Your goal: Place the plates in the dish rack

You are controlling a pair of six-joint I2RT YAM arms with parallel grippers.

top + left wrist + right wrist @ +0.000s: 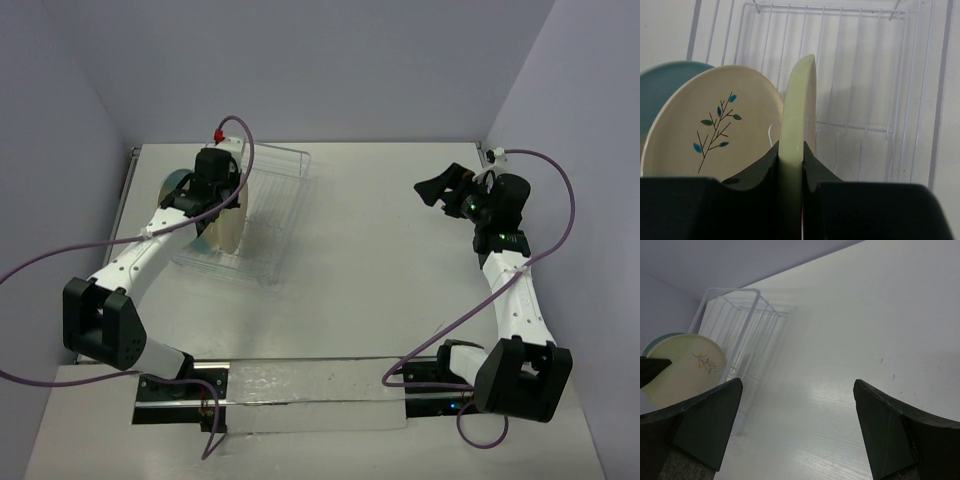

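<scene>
My left gripper is shut on the rim of the pale-green plate and holds it upright, edge on, over the wire dish rack. In the top view this plate hangs below the fingers at the rack's left part. Two more plates stand on edge just left of it: a cream one with the twig drawing and, behind it, one showing a light-blue face. The held plate also shows in the right wrist view, the light-blue one's edge behind it. My right gripper is open and empty, far right of the rack.
The rack's right half shows bare slotted wires. Purple cables loop from both arms. Grey walls close in the table at the back and sides. A metal rail joins the arm bases at the near edge.
</scene>
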